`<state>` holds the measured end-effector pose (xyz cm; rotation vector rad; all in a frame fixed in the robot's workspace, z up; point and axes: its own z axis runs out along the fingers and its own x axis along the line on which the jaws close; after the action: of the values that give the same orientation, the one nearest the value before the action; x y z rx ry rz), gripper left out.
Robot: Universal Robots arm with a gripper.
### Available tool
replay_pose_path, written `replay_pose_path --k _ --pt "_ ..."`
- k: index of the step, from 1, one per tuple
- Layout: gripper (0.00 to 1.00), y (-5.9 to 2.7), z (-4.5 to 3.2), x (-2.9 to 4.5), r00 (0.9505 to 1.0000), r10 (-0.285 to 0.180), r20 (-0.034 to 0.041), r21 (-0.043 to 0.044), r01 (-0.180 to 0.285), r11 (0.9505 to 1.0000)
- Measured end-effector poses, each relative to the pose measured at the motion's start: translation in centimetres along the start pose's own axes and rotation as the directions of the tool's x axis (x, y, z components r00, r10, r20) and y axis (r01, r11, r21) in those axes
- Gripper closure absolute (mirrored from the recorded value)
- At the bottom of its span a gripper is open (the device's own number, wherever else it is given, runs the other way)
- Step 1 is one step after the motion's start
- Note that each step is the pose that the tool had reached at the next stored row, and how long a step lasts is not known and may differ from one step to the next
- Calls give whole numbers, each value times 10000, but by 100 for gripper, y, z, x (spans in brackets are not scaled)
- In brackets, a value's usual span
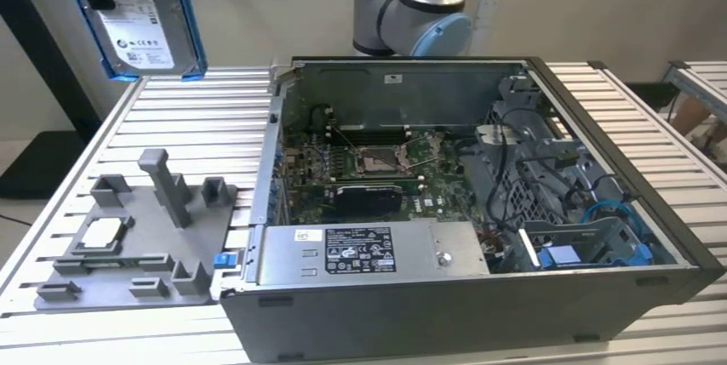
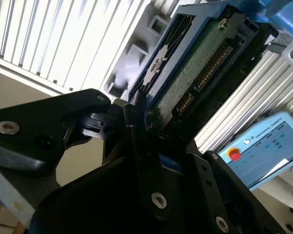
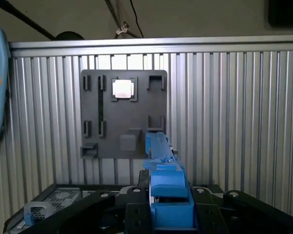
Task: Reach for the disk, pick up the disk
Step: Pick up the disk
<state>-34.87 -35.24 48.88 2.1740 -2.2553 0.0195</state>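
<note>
Already done: reach and lift; the disk (image 1: 145, 29) hangs clear above the table's (image 1: 193, 118) far corner, at the exterior view's left.
My gripper (image 2: 139, 114): pinched onto the disk's blue carrier edge.
Left: nothing that I can see.
Materials: silver metal casing, white label, green circuit-board underside; ribbed metal table; grey plastic fixture (image 1: 108, 278).

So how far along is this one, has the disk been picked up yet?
Done: the reach and the grasp. In the first wrist view the gripper is shut on the disk, with its blue carrier between the fingers. In hand: in the exterior view the disk hangs in the air at that view's left, above the ribbed table and clear of the grey fixture plate. Left: nothing of the pick-up appears outstanding.
</note>
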Motion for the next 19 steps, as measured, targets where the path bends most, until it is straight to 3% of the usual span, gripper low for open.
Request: replay_pose_path --k 19 --pt "100 -866 8 -30 10000 0 -1 -3 0 10000"
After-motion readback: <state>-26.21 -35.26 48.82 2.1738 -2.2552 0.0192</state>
